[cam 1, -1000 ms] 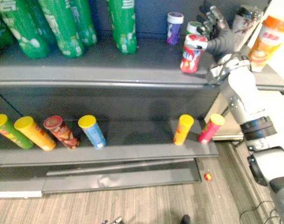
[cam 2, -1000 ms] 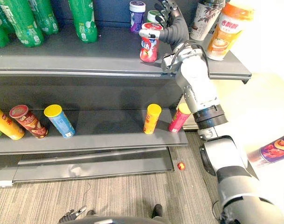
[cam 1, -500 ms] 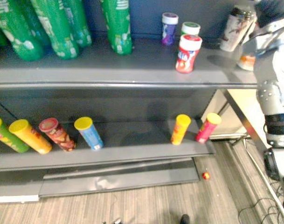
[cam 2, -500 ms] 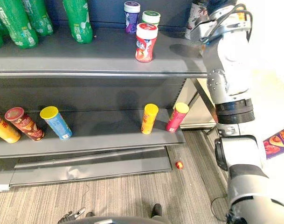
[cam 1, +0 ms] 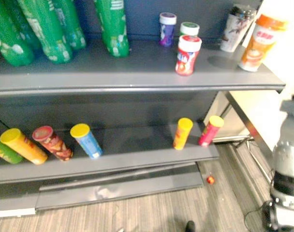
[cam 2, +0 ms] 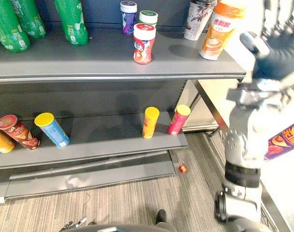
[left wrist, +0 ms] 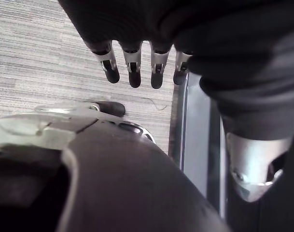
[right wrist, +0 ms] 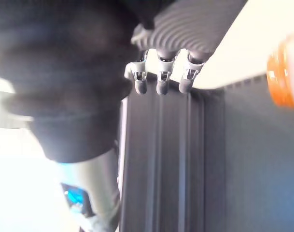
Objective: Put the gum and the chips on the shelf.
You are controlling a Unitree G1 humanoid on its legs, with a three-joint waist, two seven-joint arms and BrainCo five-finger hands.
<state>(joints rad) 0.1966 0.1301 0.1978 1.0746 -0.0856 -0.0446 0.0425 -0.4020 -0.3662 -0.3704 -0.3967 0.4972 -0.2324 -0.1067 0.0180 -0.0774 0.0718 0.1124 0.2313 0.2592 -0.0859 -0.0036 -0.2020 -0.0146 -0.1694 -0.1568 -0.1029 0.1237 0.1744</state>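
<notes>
Red gum jar (cam 1: 188, 54) stands upright on the top shelf (cam 1: 137, 77), well to the left of the right hand (cam 2: 277, 53) and untouched, so it reads as already placed. That hand hangs past the shelf end, fingers straight, empty. Left hand (left wrist: 133, 72) is slack over the floor (left wrist: 40, 58), empty too.

Count: three gum jars, two cups (cam 1: 255, 41), at least four green bottles (cam 1: 110, 26). Six chip cans (cam 1: 86, 141) stand upright on the lower shelf (cam 1: 137, 162), probably for display. A purple can (cam 2: 286, 141) sits below the right hand. It's cropped; possibly the chips to shelve.

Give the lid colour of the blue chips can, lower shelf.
Yellow. The blue chips can shows best in the right eye view.
</notes>
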